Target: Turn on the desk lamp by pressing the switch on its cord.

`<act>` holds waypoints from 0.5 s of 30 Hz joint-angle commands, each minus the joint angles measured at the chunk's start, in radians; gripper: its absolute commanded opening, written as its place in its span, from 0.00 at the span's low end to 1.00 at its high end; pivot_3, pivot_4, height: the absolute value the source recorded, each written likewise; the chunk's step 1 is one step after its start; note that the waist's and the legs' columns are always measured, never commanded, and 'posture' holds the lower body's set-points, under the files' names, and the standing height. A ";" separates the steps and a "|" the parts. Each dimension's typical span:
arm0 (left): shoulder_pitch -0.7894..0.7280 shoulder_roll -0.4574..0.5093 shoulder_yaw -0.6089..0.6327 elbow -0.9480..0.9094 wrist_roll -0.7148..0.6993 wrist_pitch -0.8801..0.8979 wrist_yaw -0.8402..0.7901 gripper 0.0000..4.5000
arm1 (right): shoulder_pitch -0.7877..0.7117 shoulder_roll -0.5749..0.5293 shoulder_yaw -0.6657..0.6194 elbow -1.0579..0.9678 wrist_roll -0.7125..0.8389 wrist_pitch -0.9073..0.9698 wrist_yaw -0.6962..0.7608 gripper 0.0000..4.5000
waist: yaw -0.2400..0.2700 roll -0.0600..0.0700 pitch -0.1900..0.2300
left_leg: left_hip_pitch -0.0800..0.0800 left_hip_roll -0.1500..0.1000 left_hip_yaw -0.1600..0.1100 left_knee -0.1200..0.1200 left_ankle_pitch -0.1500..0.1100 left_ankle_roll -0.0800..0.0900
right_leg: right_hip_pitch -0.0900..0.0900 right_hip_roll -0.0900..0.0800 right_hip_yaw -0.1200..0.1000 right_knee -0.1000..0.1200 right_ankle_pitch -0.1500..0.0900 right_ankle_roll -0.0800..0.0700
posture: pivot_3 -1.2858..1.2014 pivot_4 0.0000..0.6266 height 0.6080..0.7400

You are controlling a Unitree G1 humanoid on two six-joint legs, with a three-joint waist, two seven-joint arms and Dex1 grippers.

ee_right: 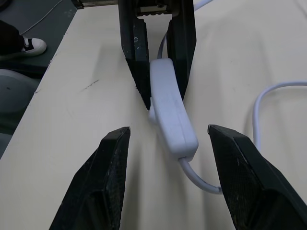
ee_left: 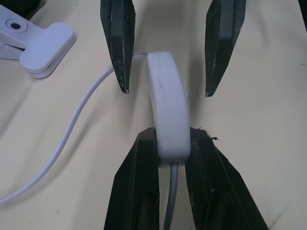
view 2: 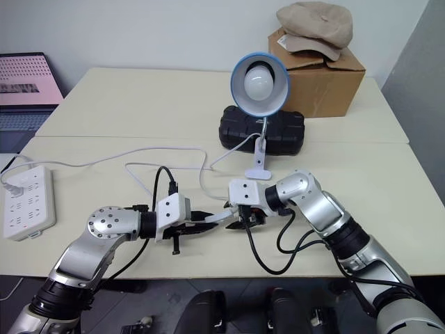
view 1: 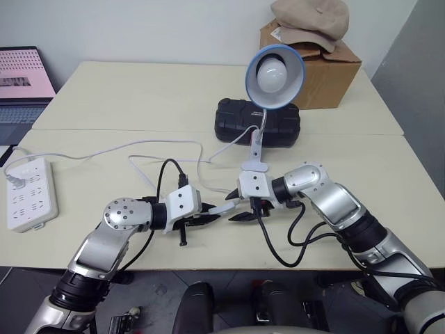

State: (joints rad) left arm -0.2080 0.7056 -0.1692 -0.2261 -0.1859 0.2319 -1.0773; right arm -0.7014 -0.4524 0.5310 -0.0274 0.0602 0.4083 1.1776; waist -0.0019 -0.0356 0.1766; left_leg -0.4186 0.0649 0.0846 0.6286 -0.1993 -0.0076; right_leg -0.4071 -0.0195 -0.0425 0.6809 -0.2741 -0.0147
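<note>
The desk lamp (view 1: 274, 73) stands by its white clip base (view 1: 255, 167) at the table's middle, its blue-rimmed shade and white bulb facing me. Its thin white cord (view 1: 167, 146) loops across the table to the switch (ee_left: 168, 105), a slim white oblong held just above the near part of the table. My left gripper (ee_left: 171, 143) is shut on one end of the switch. My right gripper (ee_right: 168, 130) faces it from the other side, open, its two fingers standing apart on either side of the switch's free end without touching it.
A black case (view 1: 257, 122) lies right behind the lamp. A cardboard box (view 1: 327, 76) with a beige hat (view 1: 309, 21) sits at the back right. A white power strip (view 1: 29, 193) lies at the left edge, a laptop (view 1: 24, 83) beyond it.
</note>
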 commanded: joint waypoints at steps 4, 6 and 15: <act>-0.002 0.005 0.019 -0.020 -0.010 -0.016 0.008 0.09 | -0.032 0.009 -0.037 -0.009 0.015 0.015 -0.001 0.60 | 0.000 0.000 0.000 | 0.000 0.000 0.000 0.000 0.000 0.000 | 0.000 0.000 0.000 0.000 0.000 0.000 | 0.52 0.24 1.00; -0.001 0.003 0.018 -0.021 -0.010 -0.016 0.010 0.09 | -0.032 0.008 -0.037 -0.008 0.015 0.016 -0.002 0.60 | 0.000 0.000 0.000 | 0.000 0.000 0.000 0.000 0.000 0.000 | 0.000 0.000 0.000 0.000 0.000 0.000 | 0.52 0.24 1.00; -0.017 -0.006 0.017 -0.006 -0.009 -0.021 0.025 0.09 | -0.038 0.009 -0.036 0.002 0.008 0.009 -0.005 0.18 | 0.000 0.000 0.000 | 0.000 0.000 0.000 0.000 0.000 0.000 | 0.000 0.000 0.000 0.000 0.000 0.000 | 0.52 0.24 1.00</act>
State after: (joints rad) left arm -0.2073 0.7049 -0.1667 -0.2195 -0.1821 0.2283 -1.0604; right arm -0.7203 -0.4497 0.5265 -0.0134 0.0603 0.4244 1.1790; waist -0.0019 -0.0355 0.1766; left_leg -0.4187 0.0648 0.0847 0.6286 -0.1993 -0.0076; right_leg -0.4071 -0.0195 -0.0426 0.6809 -0.2741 -0.0146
